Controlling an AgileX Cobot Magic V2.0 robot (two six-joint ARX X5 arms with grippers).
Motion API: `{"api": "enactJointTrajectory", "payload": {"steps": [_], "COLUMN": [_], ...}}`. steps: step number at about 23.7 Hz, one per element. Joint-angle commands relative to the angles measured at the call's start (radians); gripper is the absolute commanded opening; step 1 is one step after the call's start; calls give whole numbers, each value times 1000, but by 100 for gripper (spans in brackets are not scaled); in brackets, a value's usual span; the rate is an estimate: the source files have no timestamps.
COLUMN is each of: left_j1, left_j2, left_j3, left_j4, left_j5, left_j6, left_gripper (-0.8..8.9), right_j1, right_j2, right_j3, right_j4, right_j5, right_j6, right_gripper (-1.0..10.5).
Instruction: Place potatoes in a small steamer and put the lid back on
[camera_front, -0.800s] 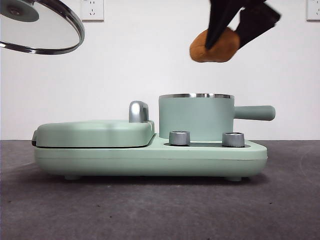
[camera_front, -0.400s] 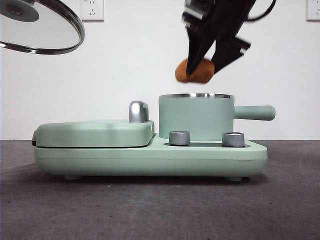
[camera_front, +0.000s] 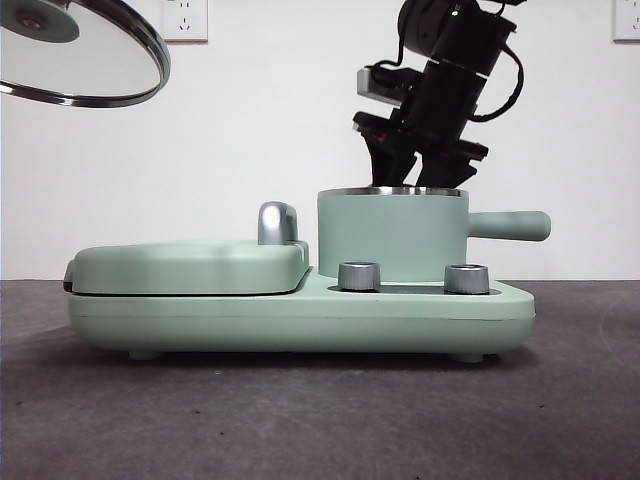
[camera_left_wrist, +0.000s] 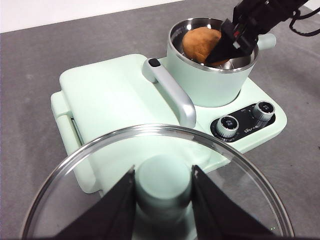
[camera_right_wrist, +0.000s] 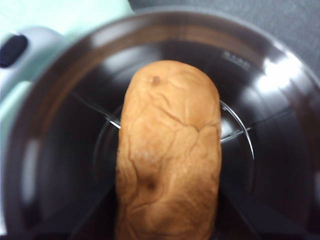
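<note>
potato (camera_right_wrist: 167, 155): one orange-brown lump, cracked skin, now inside the small steamer (camera_front: 392, 235), below its steel rim, gripped between the jaws of the right end effector (camera_left_wrist: 227, 45). whether it rests on the wire rack at the bottom cannot be told.

small steamer: mint-green pot, landmark for this entry, seated on the mint-green cooker base (camera_front: 300, 315) on the grey tabletop (camera_front: 320, 420); straight handle sticks out away from the griddle cover (camera_front: 190, 265), which lies beside the steamer.

lid (camera_left_wrist: 160, 185): clear glass, steel rim, held high and well away from the steamer, on the griddle side, with the left end effector (camera_left_wrist: 163, 200) clamped on its green knob.

step in hand, by my reckoning: set the potato down. best done by lowering until it sits on the rack, parting the jaws only slightly so they clear the steamer wall, then rising straight up. the lid should come level and centred over the rim only once that arm is clear.
</note>
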Motion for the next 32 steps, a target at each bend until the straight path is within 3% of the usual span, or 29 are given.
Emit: {"api": "enactJointTrajectory", "payload": {"steps": [1, 9, 12, 16, 24, 32], "left_j1": [-4, -4, -4, -4, -4, -4], "left_j2": [-1, -1, -1, -1, -1, 0], "left_j3": [15, 15, 15, 15, 15, 15], "left_j4": [35, 47, 52, 52, 52, 56], "left_j5": [-6, -29, -29, -29, -29, -29], "left_j6": [3, 3, 3, 3, 4, 4], "left_gripper": [8, 8, 8, 8, 8, 8], "right_j1": [5, 5, 5, 5, 5, 6], "right_j2": [27, 59, 60, 45, -61, -287], "right_j3": [24, 24, 24, 26, 27, 25], "right_j4": [7, -13, -13, -1, 10, -171], "right_j5": [16, 23, 21, 19, 19, 18], "right_j6": [-11, -18, -18, -18, -20, -20], "right_gripper": [183, 184, 276, 287, 345, 356]}}
